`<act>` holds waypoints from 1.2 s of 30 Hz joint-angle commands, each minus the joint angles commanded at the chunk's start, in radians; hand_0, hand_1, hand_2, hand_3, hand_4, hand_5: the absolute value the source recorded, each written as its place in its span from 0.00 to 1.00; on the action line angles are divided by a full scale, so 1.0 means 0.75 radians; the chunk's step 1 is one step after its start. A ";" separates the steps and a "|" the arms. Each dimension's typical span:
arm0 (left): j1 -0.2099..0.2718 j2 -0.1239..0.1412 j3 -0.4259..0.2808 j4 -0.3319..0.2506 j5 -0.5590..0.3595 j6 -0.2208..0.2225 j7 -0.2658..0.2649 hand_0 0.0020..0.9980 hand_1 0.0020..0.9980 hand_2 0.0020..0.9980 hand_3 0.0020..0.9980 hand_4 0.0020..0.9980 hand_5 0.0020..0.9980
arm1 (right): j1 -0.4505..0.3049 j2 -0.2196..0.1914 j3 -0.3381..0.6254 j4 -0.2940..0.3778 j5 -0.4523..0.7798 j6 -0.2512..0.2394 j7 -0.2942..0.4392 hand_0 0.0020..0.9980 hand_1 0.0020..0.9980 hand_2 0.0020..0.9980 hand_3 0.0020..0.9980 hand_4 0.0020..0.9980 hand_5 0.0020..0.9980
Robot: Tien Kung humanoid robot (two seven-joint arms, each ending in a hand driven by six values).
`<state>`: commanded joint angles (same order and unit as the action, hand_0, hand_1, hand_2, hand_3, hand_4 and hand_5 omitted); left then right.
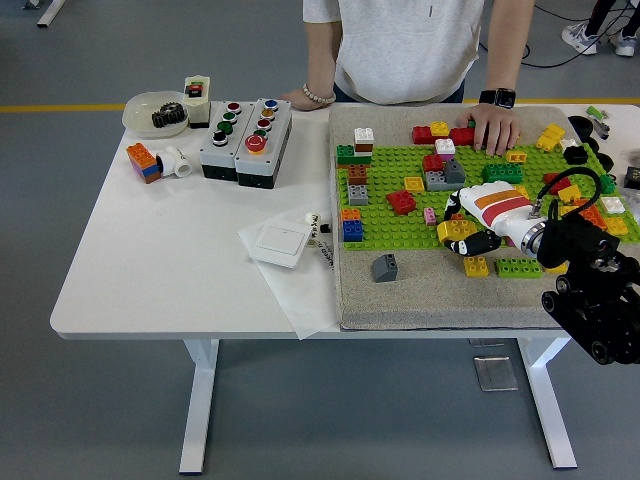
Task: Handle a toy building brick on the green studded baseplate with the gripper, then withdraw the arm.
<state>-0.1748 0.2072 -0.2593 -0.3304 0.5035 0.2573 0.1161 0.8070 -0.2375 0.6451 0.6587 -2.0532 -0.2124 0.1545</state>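
1. The right hand [470,228] comes in from the right over the near edge of the green studded baseplate [400,222], its black fingers [462,243] curled around a yellow brick [455,231] that sits at that near edge.
2. Just near of the hand, off the baseplate on the grey mat [420,295], lie a second yellow brick [477,266] and a green brick [518,267]; a dark grey sloped brick [384,267] rests on the mat toward the baseplate's near left corner.
3. On the baseplate's left part stand a blue-and-orange stack [351,224] and a brown-and-grey stack [357,184]; a red brick [401,202] sits near its middle.
4. At the baseplate's far edge, a person's hand [494,128] rests flat beside a red brick [441,134].
5. Left of the baseplate, on the white table [150,260], are a white switch [273,243] and a button box [246,140].
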 joint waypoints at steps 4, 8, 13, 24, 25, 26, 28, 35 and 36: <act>0.000 0.001 0.003 0.000 -0.006 0.001 -0.002 0.79 0.81 0.79 0.62 0.65 0.65 | -0.001 -0.002 0.003 -0.002 -0.005 -0.004 0.001 0.48 0.60 0.67 0.65 0.88 0.30; 0.002 0.000 0.006 0.001 -0.012 0.002 -0.005 0.79 0.81 0.79 0.62 0.65 0.65 | -0.004 -0.008 0.002 0.003 -0.004 0.003 -0.001 0.48 0.60 0.67 0.65 0.88 0.30; 0.005 0.000 0.009 0.003 -0.017 0.003 -0.008 0.79 0.81 0.79 0.62 0.65 0.65 | -0.028 -0.035 0.014 0.063 -0.032 0.016 -0.009 0.49 0.61 0.68 0.66 0.90 0.31; 0.012 0.000 0.008 0.006 -0.014 0.003 -0.008 0.79 0.80 0.79 0.62 0.65 0.65 | -0.121 -0.127 0.103 0.353 -0.118 0.039 -0.072 0.49 0.61 0.70 0.72 0.95 0.31; 0.012 0.000 0.009 0.007 -0.015 0.003 -0.008 0.79 0.80 0.79 0.62 0.65 0.65 | -0.130 -0.132 0.107 0.370 -0.119 0.042 -0.077 0.49 0.61 0.70 0.72 0.95 0.31; 0.013 0.000 0.009 0.007 -0.015 0.003 -0.009 0.79 0.80 0.79 0.62 0.65 0.65 | -0.135 -0.135 0.110 0.380 -0.119 0.043 -0.080 0.49 0.61 0.70 0.72 0.95 0.31; 0.015 0.000 0.011 0.007 -0.020 0.004 -0.011 0.79 0.80 0.79 0.62 0.65 0.65 | -0.150 -0.144 0.111 0.411 -0.121 0.050 -0.088 0.49 0.59 0.68 0.69 0.95 0.32; 0.022 -0.001 0.011 0.007 -0.020 0.004 -0.011 0.79 0.80 0.79 0.62 0.65 0.65 | -0.192 -0.165 0.112 0.506 -0.124 0.056 -0.115 0.52 0.59 0.68 0.66 0.95 0.32; 0.023 -0.002 0.009 0.007 -0.017 0.003 -0.010 0.79 0.80 0.79 0.62 0.65 0.65 | -0.197 -0.166 0.113 0.518 -0.121 0.056 -0.120 0.52 0.59 0.68 0.66 0.95 0.32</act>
<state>-0.1577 0.2060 -0.2525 -0.3252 0.4904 0.2596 0.1085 0.6590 -0.3622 0.7299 1.0468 -2.1438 -0.1703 0.0647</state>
